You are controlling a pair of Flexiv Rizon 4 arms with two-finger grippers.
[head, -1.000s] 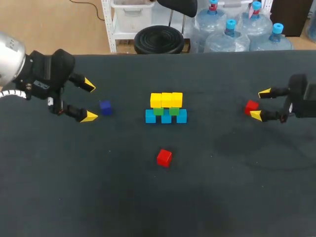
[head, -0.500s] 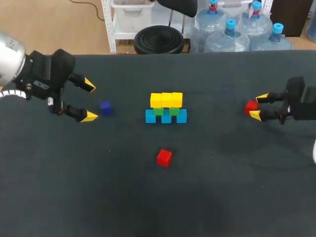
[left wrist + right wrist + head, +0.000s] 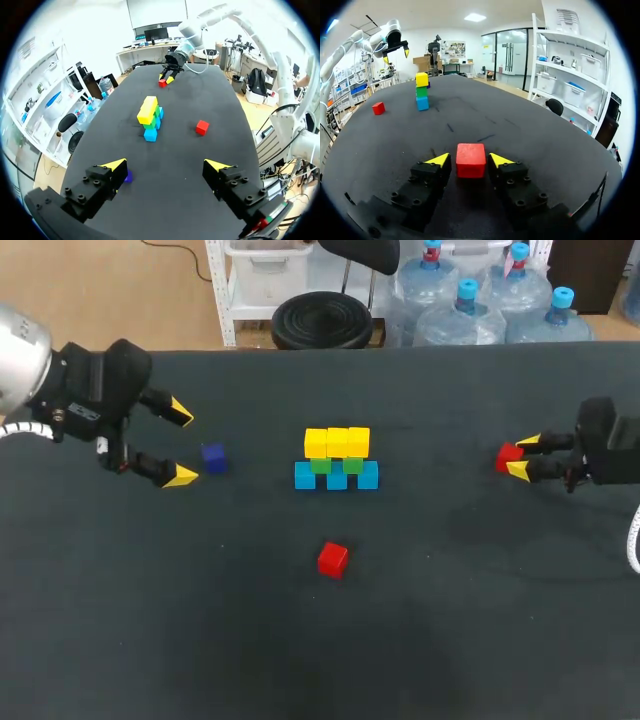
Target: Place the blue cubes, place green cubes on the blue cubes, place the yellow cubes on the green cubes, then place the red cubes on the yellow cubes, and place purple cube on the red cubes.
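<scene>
Black table [image 3: 450, 640], holding the following. Near the middle is a stack in three layers. The bottom layer is three blue cubes [image 3: 337, 477] in a row with gaps between them, with two green cubes [image 3: 321, 466] on top of them and three yellow cubes [image 3: 338, 442] in a row on the green ones. Nothing lies on the yellow layer. One red cube [image 3: 509, 455] rests on the table, well to the right of the stack, between the fingers of the right gripper [image 3: 523, 456]. The wrist view shows a yellow tip close on each side of it with a thin gap at both, so the pincer is a little apart and not clamped on the cube. A second red cube [image 3: 332, 559] lies alone on the near side of the stack, apart from it. One purple cube [image 3: 213, 457] sits on the table to the left of the stack. It is just past the tips of the left gripper [image 3: 181, 444] and touches neither finger. That pincer is spread wide and holds nothing.
</scene>
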